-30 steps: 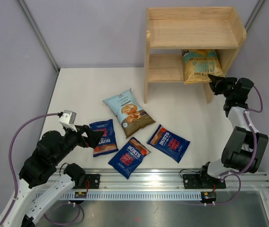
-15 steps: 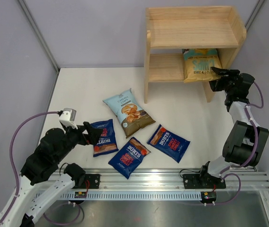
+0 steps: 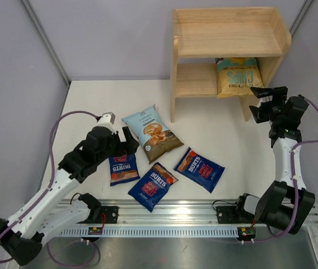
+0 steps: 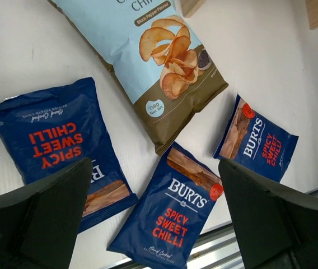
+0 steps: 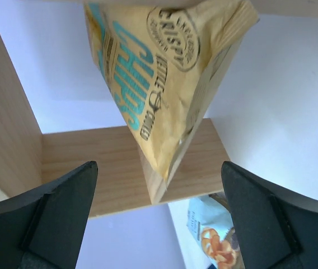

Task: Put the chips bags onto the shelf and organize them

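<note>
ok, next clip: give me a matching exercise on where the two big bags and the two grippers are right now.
Column A
1. yellow bag
2. pale blue bag
3. left gripper
4. right gripper

Column B
a. open, over the table beside the pale blue bag
b. on the lower tier of the shelf
c. open and empty, by the shelf's right side panel
d. flat on the table, left of the shelf

Pairs: 1-b, 2-d, 3-a, 4-c
</note>
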Robot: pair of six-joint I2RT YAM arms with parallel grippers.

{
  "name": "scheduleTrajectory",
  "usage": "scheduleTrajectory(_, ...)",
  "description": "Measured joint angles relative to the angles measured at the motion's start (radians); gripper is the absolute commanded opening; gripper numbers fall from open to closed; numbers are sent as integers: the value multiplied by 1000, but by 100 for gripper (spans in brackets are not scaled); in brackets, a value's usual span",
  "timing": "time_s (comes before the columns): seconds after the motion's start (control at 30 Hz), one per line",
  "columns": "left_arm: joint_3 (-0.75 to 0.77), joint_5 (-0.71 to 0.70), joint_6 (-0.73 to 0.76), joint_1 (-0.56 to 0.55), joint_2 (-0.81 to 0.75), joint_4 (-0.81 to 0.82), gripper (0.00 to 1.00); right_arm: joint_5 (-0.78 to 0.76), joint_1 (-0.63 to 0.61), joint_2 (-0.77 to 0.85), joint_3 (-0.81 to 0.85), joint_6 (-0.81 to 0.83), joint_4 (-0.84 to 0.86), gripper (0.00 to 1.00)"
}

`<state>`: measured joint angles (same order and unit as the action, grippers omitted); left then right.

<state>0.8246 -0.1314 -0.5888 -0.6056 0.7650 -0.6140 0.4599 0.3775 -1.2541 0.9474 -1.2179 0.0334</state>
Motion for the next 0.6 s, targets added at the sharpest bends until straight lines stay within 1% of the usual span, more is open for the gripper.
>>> scheduleTrajectory(0.1,0,4,-39,3,97,42,99,-3,2,90,-7,76,-82,99)
scheduleTrajectory(0.2,-1,23,-84,36,193,97,99,28,2,172,-32,117,-116,99)
scheduleTrajectory(0.3,-14,60,-127,99,274,179,99,124,2,233,-94,112,-89,99)
scheduleTrajectory(0.43,-43,150,-163,186,389,315,99,264,2,258,-222,45,24,100)
scheduleTrajectory(0.53,-48,219,-174,236,493,418,99,317,-1,269,-254,50,19,100)
scheduleTrajectory(0.6,-47,248,-177,261,556,472,99,318,-16,310,-250,81,-9,99)
